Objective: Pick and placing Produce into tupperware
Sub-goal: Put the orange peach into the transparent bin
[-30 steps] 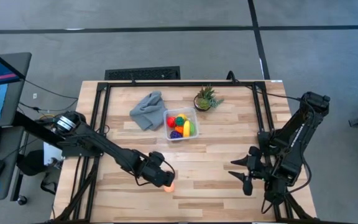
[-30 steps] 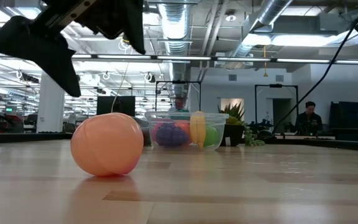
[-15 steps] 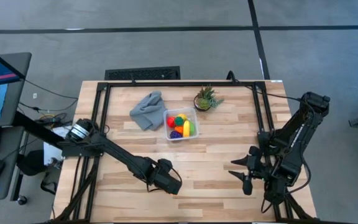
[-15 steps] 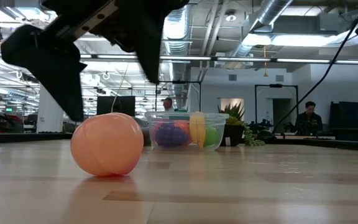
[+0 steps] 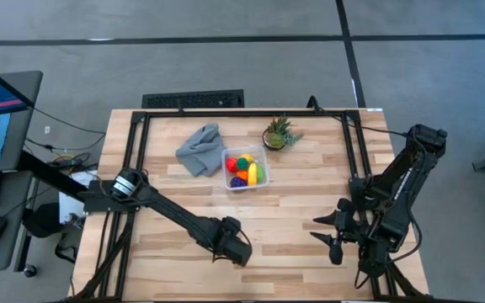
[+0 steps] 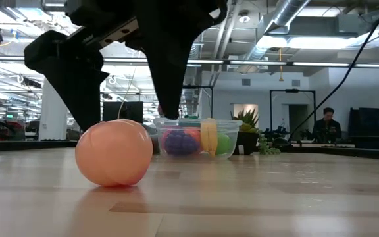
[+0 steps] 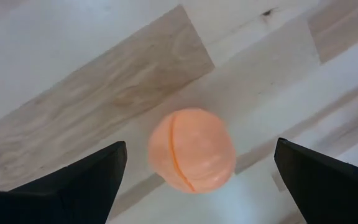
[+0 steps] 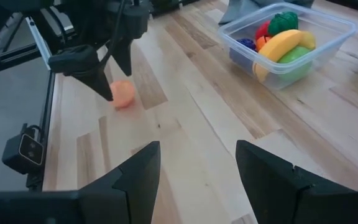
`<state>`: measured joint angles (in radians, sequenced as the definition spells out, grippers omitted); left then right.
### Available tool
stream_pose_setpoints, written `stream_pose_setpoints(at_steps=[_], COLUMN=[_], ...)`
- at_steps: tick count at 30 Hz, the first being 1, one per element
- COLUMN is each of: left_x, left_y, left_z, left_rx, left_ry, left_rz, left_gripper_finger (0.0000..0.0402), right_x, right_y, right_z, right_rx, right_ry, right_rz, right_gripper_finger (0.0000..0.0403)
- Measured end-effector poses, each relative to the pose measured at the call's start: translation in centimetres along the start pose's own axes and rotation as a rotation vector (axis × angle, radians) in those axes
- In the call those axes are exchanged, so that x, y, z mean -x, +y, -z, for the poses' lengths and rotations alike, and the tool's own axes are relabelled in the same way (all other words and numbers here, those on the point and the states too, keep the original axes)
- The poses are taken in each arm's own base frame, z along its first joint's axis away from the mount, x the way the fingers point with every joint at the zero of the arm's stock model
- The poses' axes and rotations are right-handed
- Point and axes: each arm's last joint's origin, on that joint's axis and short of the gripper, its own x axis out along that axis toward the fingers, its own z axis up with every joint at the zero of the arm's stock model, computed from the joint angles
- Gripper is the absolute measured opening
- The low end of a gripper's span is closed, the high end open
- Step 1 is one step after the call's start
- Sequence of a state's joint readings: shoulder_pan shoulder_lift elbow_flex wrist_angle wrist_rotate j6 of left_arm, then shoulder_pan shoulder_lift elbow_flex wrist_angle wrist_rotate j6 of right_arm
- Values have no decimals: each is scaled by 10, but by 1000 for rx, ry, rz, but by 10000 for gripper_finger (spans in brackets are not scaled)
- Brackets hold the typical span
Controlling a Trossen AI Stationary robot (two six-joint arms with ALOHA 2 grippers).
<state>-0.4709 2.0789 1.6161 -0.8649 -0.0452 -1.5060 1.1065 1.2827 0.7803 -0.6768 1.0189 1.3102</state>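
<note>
The peach (image 7: 191, 150) was a smooth, pale-orange ball with a seam line, sitting on the table (image 5: 293, 210) around 6 o'clock from the tupperware (image 5: 245, 169). Left end effector (image 6: 124, 122) straddled it wide open, gripping nothing; right end effector (image 5: 333, 231) sat partly open and empty at 4 o'clock.

Left pincer (image 6: 120, 122) spread wide, lowered; right pincer (image 5: 337, 229) parted, idle
</note>
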Motion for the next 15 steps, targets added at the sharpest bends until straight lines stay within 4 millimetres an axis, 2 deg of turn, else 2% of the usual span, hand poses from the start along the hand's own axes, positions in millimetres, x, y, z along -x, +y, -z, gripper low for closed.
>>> stream_pose_setpoints(at_steps=[6,15], left_x=[-1,-14], left_y=[0,1], left_z=[-2,-2], left_rx=[4,-7], left_ry=[-16,9], left_rz=[-3,-32], left_gripper_finger=[397,397], right_x=[0,0], right_y=[0,0], right_z=[0,0], right_rx=[-2,-6], right_ry=[0,0], right_rz=[-1,-2], right_gripper_finger=[234,234])
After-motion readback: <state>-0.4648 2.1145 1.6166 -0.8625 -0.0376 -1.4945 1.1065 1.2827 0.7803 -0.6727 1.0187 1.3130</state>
